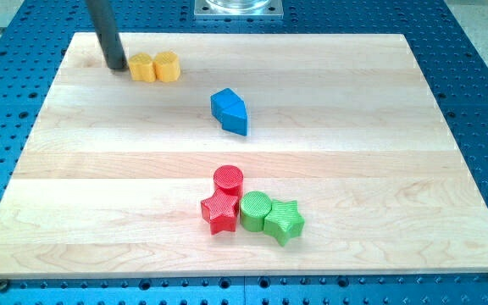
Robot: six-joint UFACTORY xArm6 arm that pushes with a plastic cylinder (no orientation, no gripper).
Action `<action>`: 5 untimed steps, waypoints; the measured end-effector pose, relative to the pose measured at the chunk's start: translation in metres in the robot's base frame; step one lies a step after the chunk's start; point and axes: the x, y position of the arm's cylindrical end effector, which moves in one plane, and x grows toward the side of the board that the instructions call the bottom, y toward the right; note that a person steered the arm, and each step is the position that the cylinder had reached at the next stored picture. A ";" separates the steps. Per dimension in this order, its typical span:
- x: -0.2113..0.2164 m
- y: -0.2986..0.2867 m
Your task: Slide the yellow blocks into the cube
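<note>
Yellow blocks, two of them, sat side by side and touching near the view's top left of the wooden surface (pixel 354 110): one yellow block (pixel 142 67) on the left and a second yellow block (pixel 167 65) on its right, their exact shapes hard to make out. My tip (pixel 116 67) stood just left of the left one, very close to it; whether it touched could not be told. No gripper existed on this rod, so nothing was held. Further right, well apart, lay two blue blocks touching, a cube and a triangle. Near the view's bottom centre clustered a red cylinder (pixel 228 180), a red star (pixel 219 213), a green cylinder (pixel 255 210) and a green star (pixel 284 221).
</note>
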 end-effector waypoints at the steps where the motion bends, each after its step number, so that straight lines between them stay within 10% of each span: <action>1: 0.021 0.062; 5: 0.045 0.022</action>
